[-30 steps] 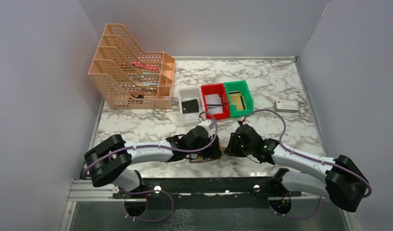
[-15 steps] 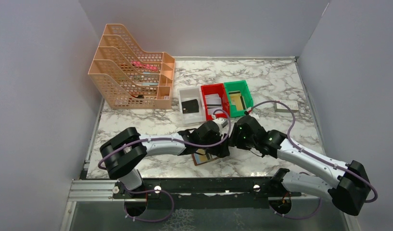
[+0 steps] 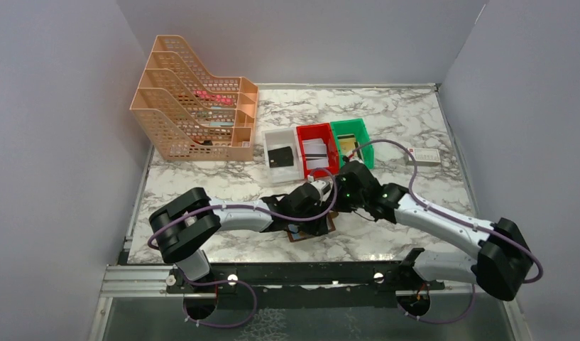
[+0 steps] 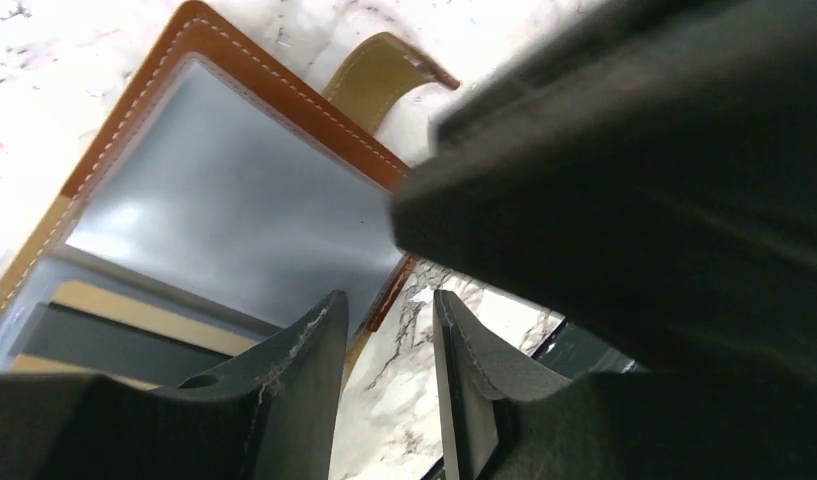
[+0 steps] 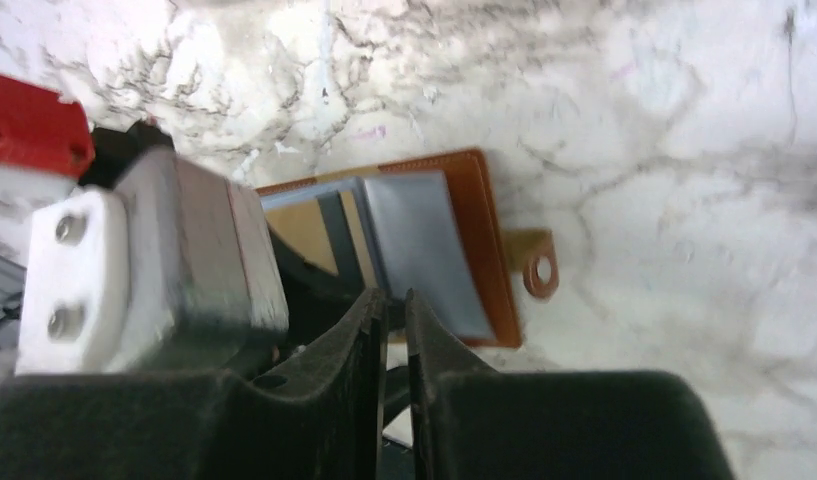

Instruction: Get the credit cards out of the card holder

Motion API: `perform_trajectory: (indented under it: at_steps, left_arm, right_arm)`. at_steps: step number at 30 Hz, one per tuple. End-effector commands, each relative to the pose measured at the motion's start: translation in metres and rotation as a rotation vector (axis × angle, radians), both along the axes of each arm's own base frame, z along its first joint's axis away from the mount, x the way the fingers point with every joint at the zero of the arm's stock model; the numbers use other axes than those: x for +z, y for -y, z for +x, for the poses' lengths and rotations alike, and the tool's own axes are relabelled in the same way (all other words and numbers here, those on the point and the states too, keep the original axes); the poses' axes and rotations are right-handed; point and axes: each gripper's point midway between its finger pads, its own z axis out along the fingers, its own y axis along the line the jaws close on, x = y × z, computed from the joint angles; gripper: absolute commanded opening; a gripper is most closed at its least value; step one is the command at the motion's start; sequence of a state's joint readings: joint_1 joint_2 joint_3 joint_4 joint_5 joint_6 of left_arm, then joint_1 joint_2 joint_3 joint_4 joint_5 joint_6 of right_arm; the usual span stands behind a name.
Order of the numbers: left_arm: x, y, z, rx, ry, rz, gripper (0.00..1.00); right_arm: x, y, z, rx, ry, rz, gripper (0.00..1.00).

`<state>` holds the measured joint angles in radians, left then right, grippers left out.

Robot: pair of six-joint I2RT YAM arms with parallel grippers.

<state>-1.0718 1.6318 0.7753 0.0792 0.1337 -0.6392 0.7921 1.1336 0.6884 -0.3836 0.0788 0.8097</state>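
right gripper (image 5: 389, 295) has swung in over the open card holder (image 5: 419, 240), nearly closed, grasp unclear; left gripper (image 4: 387, 305) parted, empty; next move probably means pinching the gold card (image 4: 124, 303) out.

- I see an orange mesh file rack (image 3: 194, 99) standing at the far left corner of the marble desk (image 3: 201, 188)
- Mid-desk, three bins sit side by side: white bin (image 3: 270, 153), red bin (image 3: 313, 128), green bin (image 3: 367, 145)
- A small white box (image 3: 425, 155) lies right of them, apart
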Motion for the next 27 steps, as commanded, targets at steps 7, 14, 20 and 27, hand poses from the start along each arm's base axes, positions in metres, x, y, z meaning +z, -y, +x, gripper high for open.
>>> perform_trajectory:
  at_steps: [7, 14, 20, 27]
  left_arm:
    - [-0.012, -0.009, 0.006, 0.074, -0.012, 0.043, 0.4]
    - [-0.006, -0.021, 0.01, 0.12, 0.017, 0.055, 0.4]
    - [0.017, -0.037, 0.022, 0.2, 0.083, 0.058, 0.44]
    - [0.032, -0.077, 0.032, 0.375, 0.11, 0.138, 0.63]
  right_arm:
    - [-0.019, -0.05, 0.01, 0.195, -0.069, 0.102, 0.17]
    - [-0.061, -0.043, -0.003, 0.195, -0.165, 0.1, 0.17]
    - [-0.099, -0.02, -0.013, 0.106, -0.244, 0.029, 0.17]
    - [-0.096, -0.018, -0.02, 0.13, -0.232, 0.046, 0.18]
